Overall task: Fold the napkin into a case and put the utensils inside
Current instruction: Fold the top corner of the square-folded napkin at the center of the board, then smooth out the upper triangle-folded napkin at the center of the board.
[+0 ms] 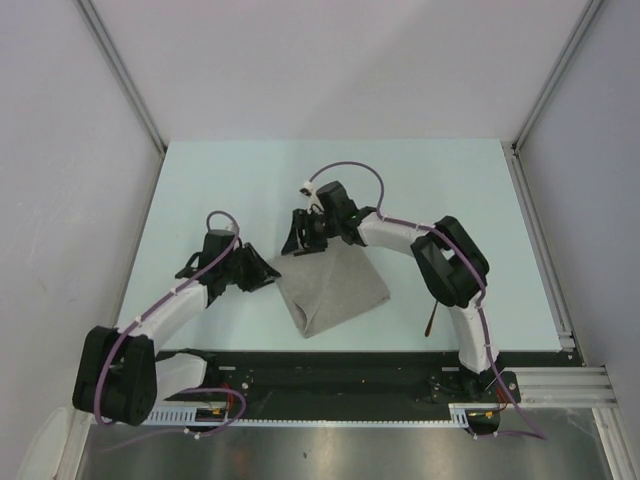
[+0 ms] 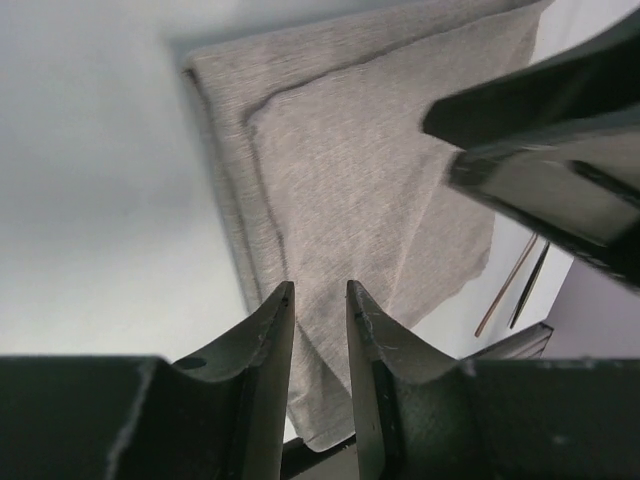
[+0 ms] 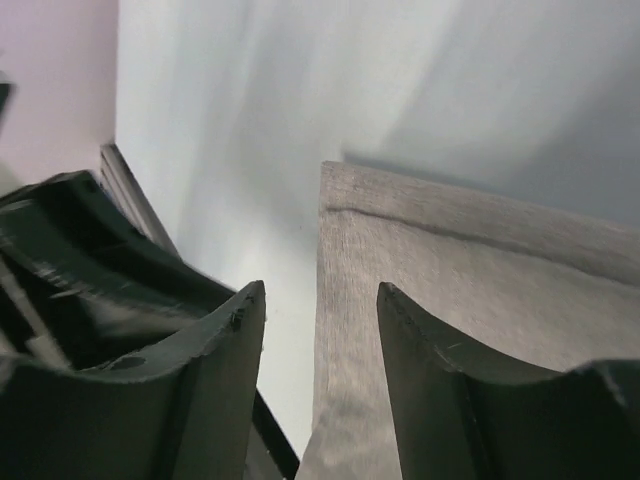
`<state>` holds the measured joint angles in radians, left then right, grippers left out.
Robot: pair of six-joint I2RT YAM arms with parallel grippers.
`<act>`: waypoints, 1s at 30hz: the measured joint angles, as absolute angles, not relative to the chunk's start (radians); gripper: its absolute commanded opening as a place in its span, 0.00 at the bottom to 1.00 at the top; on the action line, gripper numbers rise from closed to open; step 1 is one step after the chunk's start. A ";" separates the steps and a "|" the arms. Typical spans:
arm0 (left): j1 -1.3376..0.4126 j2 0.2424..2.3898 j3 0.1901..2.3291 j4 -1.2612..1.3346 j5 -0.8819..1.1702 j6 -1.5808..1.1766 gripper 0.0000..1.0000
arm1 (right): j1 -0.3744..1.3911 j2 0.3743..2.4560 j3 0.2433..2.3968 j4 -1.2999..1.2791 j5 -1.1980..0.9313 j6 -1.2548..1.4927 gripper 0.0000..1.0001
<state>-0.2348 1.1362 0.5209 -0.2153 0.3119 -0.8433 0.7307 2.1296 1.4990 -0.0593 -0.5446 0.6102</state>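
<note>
Since the napkin (image 1: 335, 290) is limp, I'd pinch its folded corner, my left jaws narrowly apart, right jaws wide, both empty.

The right gripper (image 3: 320, 290) stands with its two dark fingers (image 3: 215, 370) parted and nothing between them. The folded grey-beige napkin (image 3: 480, 260) lies flat on the pale counter (image 3: 250, 120). Its straight edge runs down through the gap, and one corner points away.
</note>
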 measured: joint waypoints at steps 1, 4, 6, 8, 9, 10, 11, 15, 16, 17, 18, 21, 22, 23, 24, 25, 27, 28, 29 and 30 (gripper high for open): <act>-0.243 1.167 0.535 -0.208 0.321 -0.840 0.32 | 0.710 2.099 1.477 -0.060 -0.551 0.609 0.52; -0.274 1.244 0.592 -0.182 0.339 -0.837 0.32 | 0.642 2.002 1.399 -0.037 -0.571 0.605 0.34; -0.286 1.307 0.627 -0.142 0.346 -0.838 0.32 | 0.535 1.936 1.338 0.008 -0.618 0.600 0.27; -0.286 1.345 0.637 -0.133 0.339 -0.838 0.31 | 0.489 1.940 1.330 0.031 -0.643 0.591 0.19; -0.286 1.370 0.643 -0.130 0.332 -0.838 0.31 | 0.466 1.946 1.325 0.037 -0.653 0.591 0.18; -0.286 1.389 0.646 -0.128 0.324 -0.838 0.31 | 0.448 1.955 1.322 0.044 -0.666 0.591 0.16; -0.286 1.416 0.653 -0.128 0.318 -0.838 0.31 | 0.433 1.968 1.322 0.053 -0.677 0.591 0.15; -0.286 1.481 0.665 -0.119 0.308 -0.837 0.29 | 0.407 2.027 1.322 0.088 -0.714 0.593 0.12; -0.288 1.486 0.665 -0.114 0.309 -0.837 0.31 | 0.403 2.041 1.322 0.090 -0.720 0.595 0.11; -0.292 1.487 0.665 -0.111 0.309 -0.837 0.31 | 0.401 2.053 1.322 0.091 -0.723 0.595 0.11; -0.298 1.484 0.665 -0.105 0.307 -0.835 0.31 | 0.397 2.065 1.322 0.091 -0.725 0.594 0.11; -0.347 1.456 0.675 -0.111 0.294 -0.818 0.33 | 0.389 2.084 1.322 0.092 -0.730 0.594 0.10; -0.369 1.442 0.681 -0.113 0.292 -0.812 0.33 | 0.387 2.086 1.322 0.094 -0.730 0.594 0.10; -0.376 1.438 0.684 -0.113 0.292 -0.809 0.33 | 0.385 2.090 1.322 0.094 -0.730 0.594 0.10; -0.409 1.407 0.685 -0.113 0.291 -0.807 0.33 | 0.383 2.094 1.322 0.099 -0.731 0.594 0.10; -0.427 1.387 0.685 -0.115 0.292 -0.805 0.33 | 0.381 2.099 1.322 0.105 -0.731 0.594 0.09; -0.454 1.356 0.685 -0.116 0.294 -0.803 0.33 | 0.376 2.118 1.325 0.118 -0.732 0.596 0.09; -0.469 1.342 0.685 -0.117 0.296 -0.803 0.33 | 0.373 2.127 1.327 0.123 -0.733 0.598 0.09; -0.482 1.330 0.684 -0.117 0.297 -0.803 0.33 | 0.370 2.139 1.328 0.129 -0.732 0.601 0.09; -0.494 1.321 0.683 -0.118 0.300 -0.803 0.33 | 0.368 2.148 1.328 0.131 -0.732 0.603 0.09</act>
